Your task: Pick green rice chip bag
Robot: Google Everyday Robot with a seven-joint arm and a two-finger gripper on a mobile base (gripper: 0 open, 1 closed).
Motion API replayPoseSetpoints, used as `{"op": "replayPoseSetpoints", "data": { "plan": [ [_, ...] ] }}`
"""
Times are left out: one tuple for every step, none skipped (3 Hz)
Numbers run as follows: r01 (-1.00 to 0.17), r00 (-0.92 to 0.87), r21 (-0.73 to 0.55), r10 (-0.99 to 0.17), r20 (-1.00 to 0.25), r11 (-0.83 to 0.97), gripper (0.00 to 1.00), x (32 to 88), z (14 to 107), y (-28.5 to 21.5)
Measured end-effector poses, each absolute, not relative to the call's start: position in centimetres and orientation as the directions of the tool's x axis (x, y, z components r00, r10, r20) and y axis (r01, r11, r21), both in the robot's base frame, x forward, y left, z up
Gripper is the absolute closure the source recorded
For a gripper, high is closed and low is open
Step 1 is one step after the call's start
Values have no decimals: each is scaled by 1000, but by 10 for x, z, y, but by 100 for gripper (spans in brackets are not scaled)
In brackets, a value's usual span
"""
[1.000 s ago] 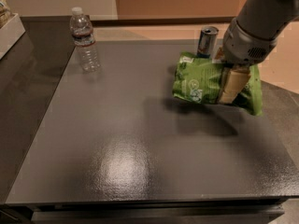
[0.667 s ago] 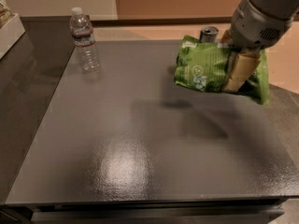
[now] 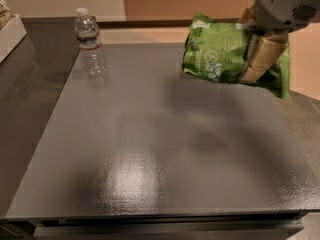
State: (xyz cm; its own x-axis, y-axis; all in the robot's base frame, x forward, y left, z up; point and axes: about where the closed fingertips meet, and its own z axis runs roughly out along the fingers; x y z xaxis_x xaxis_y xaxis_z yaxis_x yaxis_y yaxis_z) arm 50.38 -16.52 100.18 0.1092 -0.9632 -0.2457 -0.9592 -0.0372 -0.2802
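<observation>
1. We see the gripper (image 3: pixel 251 68) in the upper right of the frame, up above the surface (image 3: pixel 150 154).
2. Its fingers (image 3: pixel 262 54) are pinching the green rice chip bag (image 3: pixel 217 54). One tan finger lies across the front of the bag. We think the other one is behind it, where we cannot see.
3. The bag is in the air, in the upper right of the frame. It does not touch the surface. A soft dark shadow (image 3: pixel 200 104) lies under it.
4. The pinch is near the right end of the bag. Most of the bag sticks out to the left with nothing under it.
5. We think the pick is nearly done, but things could go wrong from here.
6. The bag is puffy and wrinkled. It could slide out of the fingers and drop, most of all if the arm moves fast or jerks.
7. The long free side could sag or twist and pull the bag loose.
8. If the fingers squeeze too hard, the chips could break or the bag could pop.
9. The water bottle (image 3: pixel 90 44) stands well apart in the upper left, so we do not think it is in the way.
</observation>
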Motion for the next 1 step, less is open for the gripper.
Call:
{"op": "replayPoseSetpoints", "data": {
  "plan": [
    [-955,113,-294,-962,-249,-36,100,506,1003,-163]
  ]
}}
